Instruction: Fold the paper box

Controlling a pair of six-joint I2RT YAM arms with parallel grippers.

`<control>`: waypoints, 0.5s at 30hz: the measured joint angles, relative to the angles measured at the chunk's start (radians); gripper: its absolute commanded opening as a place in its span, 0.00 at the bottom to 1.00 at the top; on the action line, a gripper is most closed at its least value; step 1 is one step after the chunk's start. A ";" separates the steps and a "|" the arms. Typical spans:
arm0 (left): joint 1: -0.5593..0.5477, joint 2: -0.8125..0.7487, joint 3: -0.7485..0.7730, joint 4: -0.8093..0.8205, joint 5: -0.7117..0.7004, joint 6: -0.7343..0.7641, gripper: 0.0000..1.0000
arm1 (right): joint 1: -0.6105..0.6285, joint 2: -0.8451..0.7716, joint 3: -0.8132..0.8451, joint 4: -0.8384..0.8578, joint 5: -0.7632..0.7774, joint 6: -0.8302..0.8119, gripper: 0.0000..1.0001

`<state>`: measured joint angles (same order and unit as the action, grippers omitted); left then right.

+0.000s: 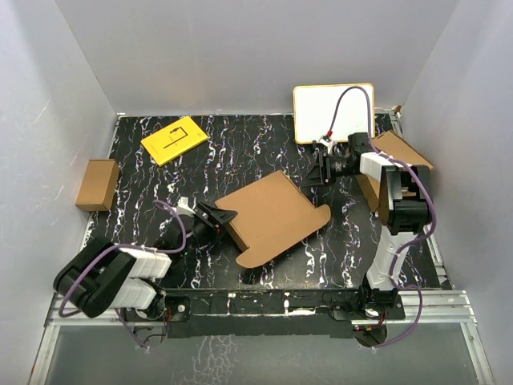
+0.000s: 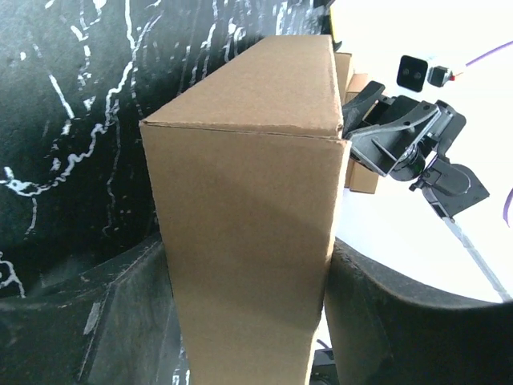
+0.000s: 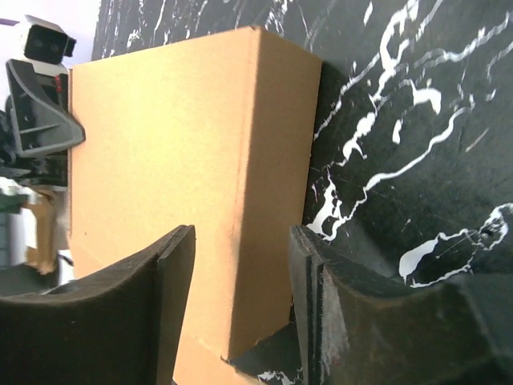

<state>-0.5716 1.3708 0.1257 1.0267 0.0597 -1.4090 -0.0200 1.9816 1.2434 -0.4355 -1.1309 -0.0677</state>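
The paper box (image 1: 272, 216) lies mid-table as a shallow brown cardboard shape with its lid flat and a tabbed flap toward the near right. My left gripper (image 1: 220, 218) sits at its left end. In the left wrist view the box's upright end wall (image 2: 244, 241) fills the gap of the left gripper (image 2: 247, 249), with both fingers (image 2: 120, 313) pressed against it. My right gripper (image 1: 317, 170) hovers by the box's far right corner. In the right wrist view the right gripper (image 3: 240, 241) stands open, and the box's corner edge (image 3: 264, 144) lies beyond the fingers, apart from them.
A flat yellow card (image 1: 174, 139) lies at the back left. A small brown box (image 1: 98, 184) sits off the mat's left edge. A white board (image 1: 333, 112) leans at the back right. More cardboard (image 1: 401, 156) sits behind the right arm.
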 measured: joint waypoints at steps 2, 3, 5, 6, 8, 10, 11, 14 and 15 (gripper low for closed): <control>0.004 -0.061 0.000 -0.047 -0.008 -0.002 0.34 | 0.000 -0.025 0.026 -0.031 0.009 -0.038 0.59; 0.013 -0.090 0.000 -0.069 -0.006 -0.002 0.34 | 0.000 -0.039 0.039 -0.046 0.011 -0.057 0.60; 0.042 -0.143 0.000 -0.116 0.003 -0.005 0.34 | -0.002 -0.074 0.061 -0.076 0.014 -0.096 0.61; 0.061 -0.166 0.000 -0.136 0.010 -0.006 0.33 | -0.003 -0.094 0.070 -0.092 0.014 -0.119 0.63; 0.099 -0.200 0.006 -0.180 0.032 -0.008 0.33 | -0.004 -0.137 0.087 -0.126 0.013 -0.166 0.65; 0.135 -0.222 0.027 -0.235 0.057 -0.012 0.33 | -0.004 -0.177 0.103 -0.164 0.006 -0.216 0.68; 0.150 -0.225 0.043 -0.259 0.069 -0.015 0.34 | -0.003 -0.203 0.116 -0.188 0.001 -0.249 0.70; 0.177 -0.227 0.097 -0.332 0.108 -0.028 0.34 | 0.000 -0.281 0.135 -0.229 -0.013 -0.330 0.90; 0.185 -0.227 0.120 -0.362 0.122 -0.035 0.34 | 0.002 -0.311 0.135 -0.238 -0.018 -0.364 0.96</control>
<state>-0.3870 1.1435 0.2459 0.6647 0.1814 -1.4441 -0.0177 1.6703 1.3785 -0.6731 -1.1484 -0.4313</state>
